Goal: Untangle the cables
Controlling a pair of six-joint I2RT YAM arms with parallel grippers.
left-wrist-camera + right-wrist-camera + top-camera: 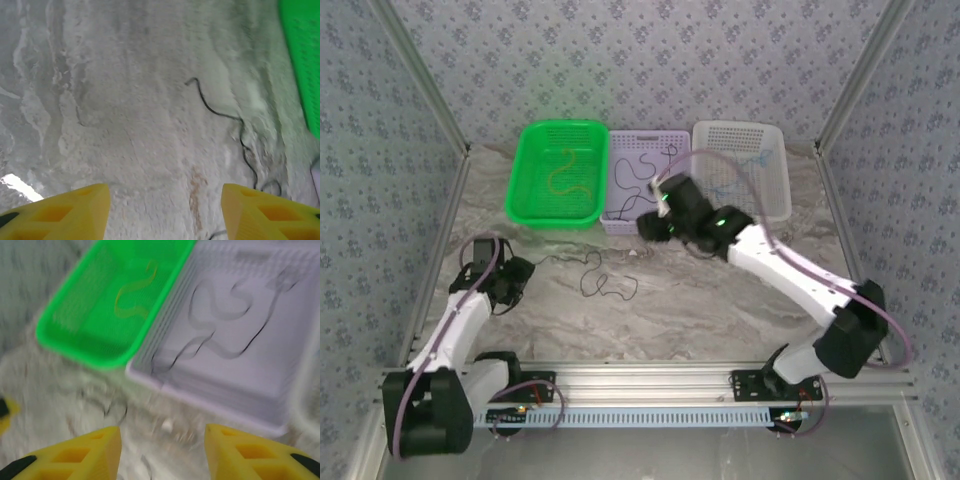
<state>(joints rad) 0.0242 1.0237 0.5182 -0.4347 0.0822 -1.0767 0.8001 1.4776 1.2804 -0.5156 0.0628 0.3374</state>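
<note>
left hand (165, 212) spread wide, empty, over the surface (125, 100) near 1 loose black cable (235, 122). right hand (162, 450), less wide, faces yellow cable (132, 295) in green basket (80, 350), dark cable (225, 320) in purple basket (210, 400).

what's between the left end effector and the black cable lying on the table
Nothing visible. The left end effector is open above the bare table, and the black cable lies ahead, slightly to its right, with only tabletop between them.

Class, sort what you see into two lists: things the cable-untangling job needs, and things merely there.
Job: loose black cable on the table; black cable in the purple basket; yellow cable in the green basket; white basket.
Merely there: table, patterned wall, metal rail.
</note>
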